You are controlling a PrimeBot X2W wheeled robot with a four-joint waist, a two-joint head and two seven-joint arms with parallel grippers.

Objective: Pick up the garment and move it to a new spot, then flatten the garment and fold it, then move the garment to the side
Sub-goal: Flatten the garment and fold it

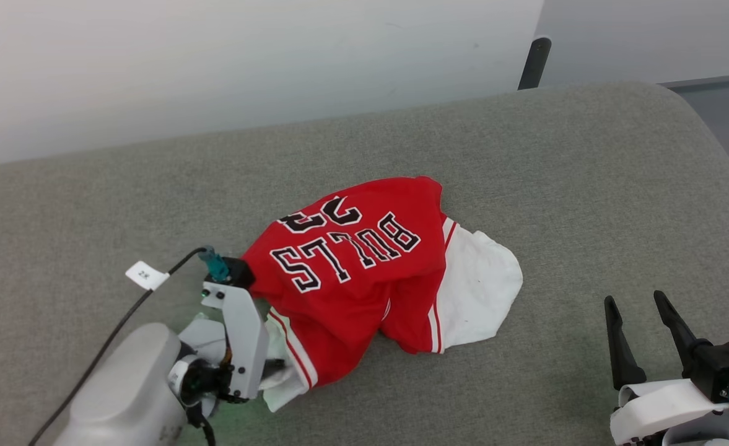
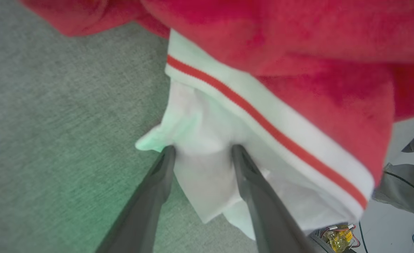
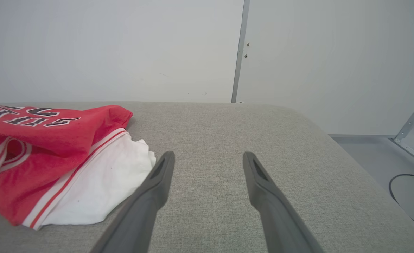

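Grey woven fabric covers the worktop [image 1: 587, 186]; at its left the left gripper [image 2: 203, 151] sits low at the garment's near-left corner, its jaws standing apart with a white sleeve [image 2: 207, 119] between the fingers [image 2: 157, 182], straddled rather than pinched as far as the left wrist view tells; the garment [image 1: 352, 272] lies crumpled in the middle of the worktop, red body bunched up, its lettering [image 1: 345, 248] upside down to the head view, a second white sleeve [image 1: 479, 291] spilling out to its right; it looks light, limp and a little slick, so it should sag and trail from any single hold and keep no shape; the striped trim [image 2: 263, 119] at the sleeve seam looks thicker and likely gives a surer bite than one loose layer; at the right the right gripper [image 1: 633, 298] hovers wide and empty, well apart from the cloth.
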